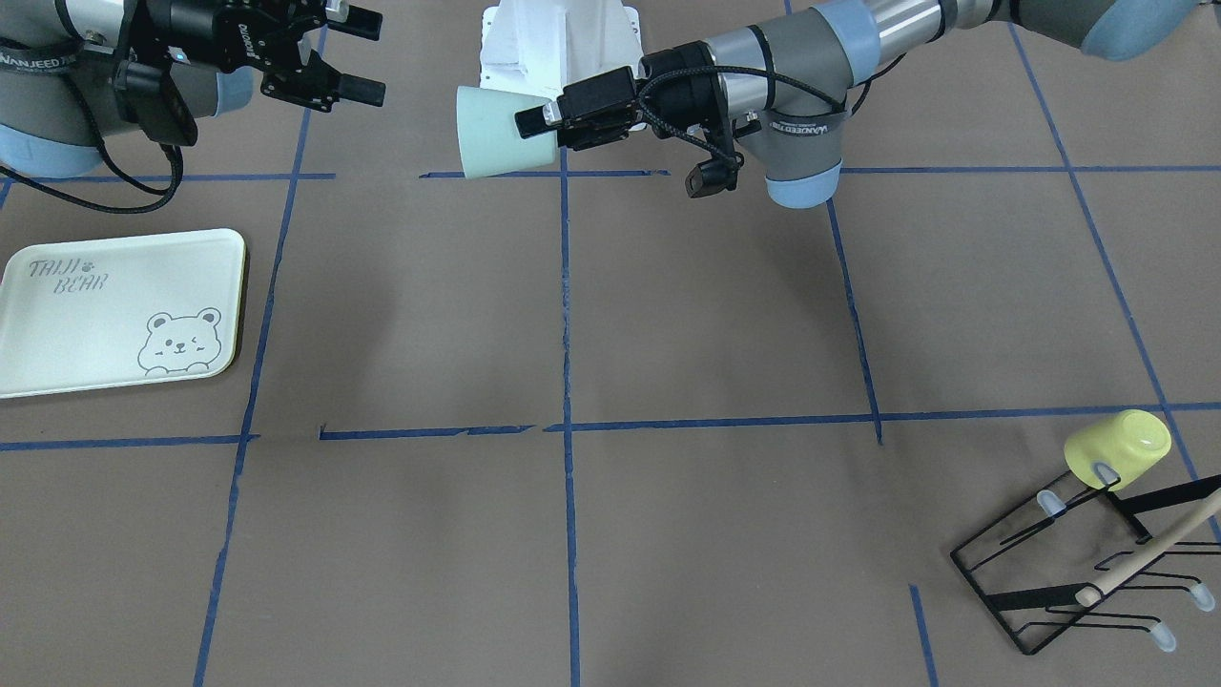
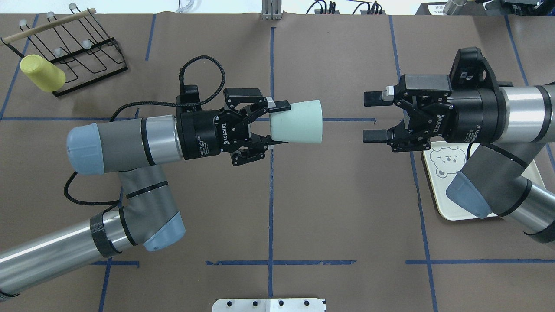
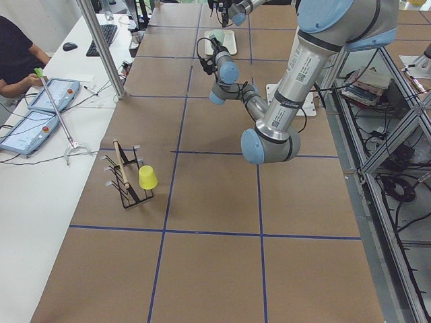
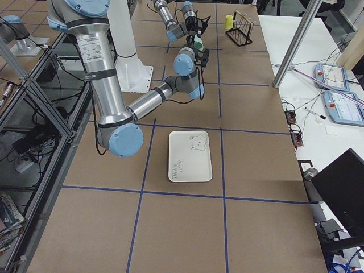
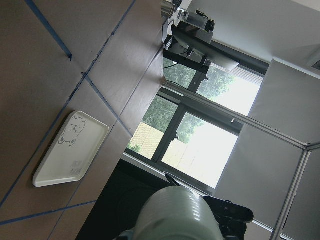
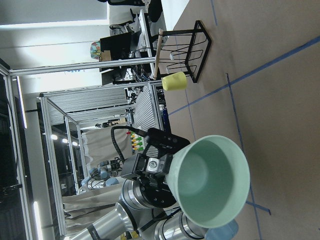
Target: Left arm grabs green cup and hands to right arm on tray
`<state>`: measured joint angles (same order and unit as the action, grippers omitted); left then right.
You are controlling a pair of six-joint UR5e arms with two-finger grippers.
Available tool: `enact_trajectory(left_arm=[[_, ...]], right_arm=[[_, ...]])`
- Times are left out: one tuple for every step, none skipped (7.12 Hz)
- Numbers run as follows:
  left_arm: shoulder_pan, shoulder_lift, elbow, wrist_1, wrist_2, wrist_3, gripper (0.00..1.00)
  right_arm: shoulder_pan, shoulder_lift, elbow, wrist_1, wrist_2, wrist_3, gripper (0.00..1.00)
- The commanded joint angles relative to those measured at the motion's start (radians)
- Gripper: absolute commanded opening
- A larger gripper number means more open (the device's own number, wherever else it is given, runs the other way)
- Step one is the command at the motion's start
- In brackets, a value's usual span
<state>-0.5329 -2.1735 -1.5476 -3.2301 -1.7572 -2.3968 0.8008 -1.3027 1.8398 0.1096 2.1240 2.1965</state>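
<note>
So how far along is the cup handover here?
Done: the left gripper is shut on the green cup, held above the table, mouth toward the right gripper. In hand: the handover; that gripper is open, a gap short of the cup. Left: its grasp, the left's release, and setting the cup on the tray, which holds nothing.

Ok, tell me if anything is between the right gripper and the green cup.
Nothing visible. The left gripper holds the green cup sideways, its mouth facing the open right gripper, with only a bare gap between them.
</note>
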Motion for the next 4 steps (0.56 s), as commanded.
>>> enact_trajectory(left_arm=[[0.016, -0.003, 0.0, -0.036, -0.024, -0.054, 0.05], [0.019, -0.005, 0.0, -0.065, -0.025, -0.071, 0.05], [0.028, -0.005, 0.0, -0.071, -0.025, -0.073, 0.05], [0.037, -0.008, 0.0, -0.085, -0.024, -0.071, 0.05]], right_arm=[[-0.034, 0.002, 0.001, 0.041, -0.07, 0.031, 0.97], [-0.044, 0.002, -0.001, 0.059, -0.07, 0.031, 0.97], [-0.064, 0.002, 0.001, 0.076, -0.07, 0.032, 0.97], [-0.08, 0.002, 0.001, 0.085, -0.073, 0.032, 0.97]])
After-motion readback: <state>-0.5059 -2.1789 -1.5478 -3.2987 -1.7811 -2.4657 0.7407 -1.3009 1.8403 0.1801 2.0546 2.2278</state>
